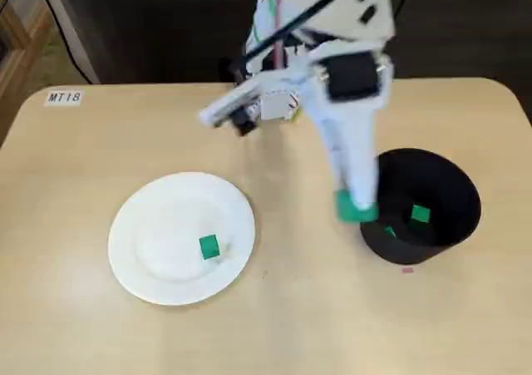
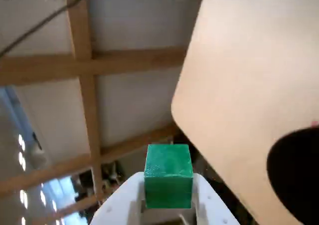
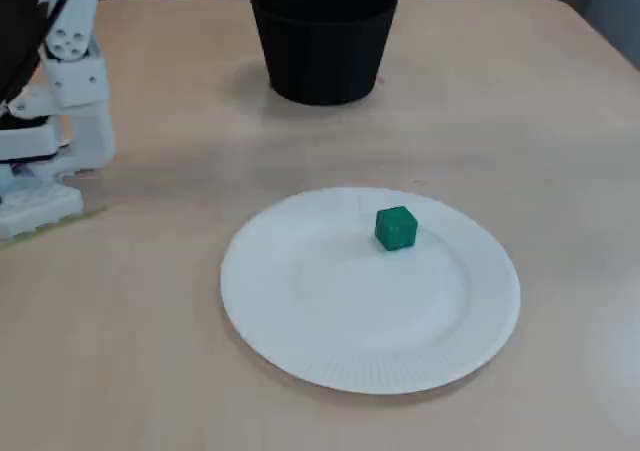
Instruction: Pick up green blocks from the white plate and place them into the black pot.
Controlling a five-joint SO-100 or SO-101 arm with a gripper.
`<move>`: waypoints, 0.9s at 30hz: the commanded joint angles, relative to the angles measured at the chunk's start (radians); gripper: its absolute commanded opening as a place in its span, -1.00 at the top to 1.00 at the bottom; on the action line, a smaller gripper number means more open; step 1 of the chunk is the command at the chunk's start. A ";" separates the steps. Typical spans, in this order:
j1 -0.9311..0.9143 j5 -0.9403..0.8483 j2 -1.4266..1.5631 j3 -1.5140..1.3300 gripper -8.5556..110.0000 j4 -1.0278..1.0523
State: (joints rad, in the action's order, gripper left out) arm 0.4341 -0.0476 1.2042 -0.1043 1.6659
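Observation:
In a fixed view my gripper (image 1: 356, 210) hangs just over the left rim of the black pot (image 1: 453, 194), shut on a green block (image 1: 352, 208). The wrist view shows that block (image 2: 168, 174) clamped between the white fingers (image 2: 212, 205), with the pot (image 2: 298, 177) at the lower right. One green block (image 1: 420, 215) lies inside the pot, and a second green bit (image 1: 389, 231) shows near its wall. Another green block (image 1: 209, 246) rests on the white plate (image 1: 150, 225). The other fixed view shows that block (image 3: 396, 227), the plate (image 3: 300, 301) and the pot (image 3: 323, 36), but not the gripper.
The arm's base (image 3: 50, 171) stands at the left in a fixed view, at the table's back edge (image 1: 274, 101) in the other. A label reading MT18 (image 1: 64, 97) sits at the back left corner. A small pink mark (image 1: 407, 269) lies in front of the pot.

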 commanded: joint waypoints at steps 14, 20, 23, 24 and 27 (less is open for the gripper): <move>0.216 0.118 0.416 -0.611 0.90 -0.009; 0.193 0.100 0.502 -0.942 0.90 -0.081; 0.216 0.114 0.502 -1.029 0.90 -0.092; 0.224 0.114 0.502 -1.060 0.90 -0.100; 0.238 0.103 0.503 -1.163 0.90 -0.146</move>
State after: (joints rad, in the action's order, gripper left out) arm 0.6581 0.0568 1.6521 -1.2134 1.5585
